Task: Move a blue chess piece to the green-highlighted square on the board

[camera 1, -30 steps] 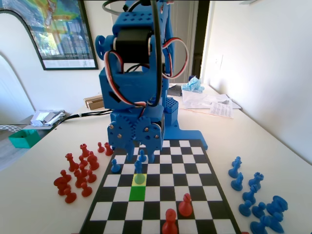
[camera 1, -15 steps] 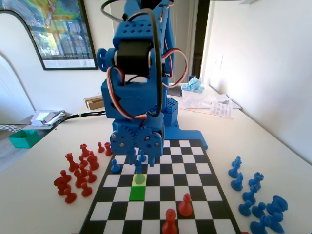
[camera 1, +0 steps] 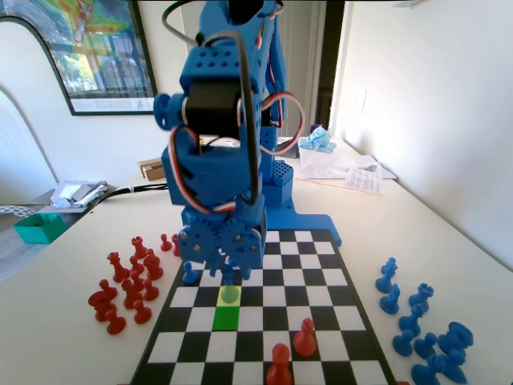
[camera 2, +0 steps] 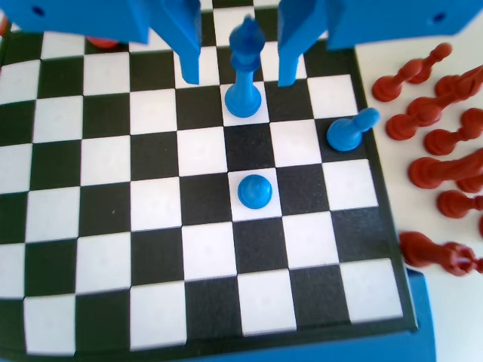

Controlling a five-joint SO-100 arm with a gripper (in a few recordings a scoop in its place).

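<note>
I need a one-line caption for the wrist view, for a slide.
Open tool hanging over the board, its jaws on either side of a tall blue piece; a blue pawn stands nearer.

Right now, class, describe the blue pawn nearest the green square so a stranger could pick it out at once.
In the fixed view, find the board under the blue arm's claw, then the green-highlighted square. The blue chess piece stands on the yellow square beyond it. Unlike the two shorter blue pieces behind, it alone stands on a tinted square.

Glossy chequered board; smooth blue plastic pawn; matt blue plastic gripper; smooth red plastic pieces.
</note>
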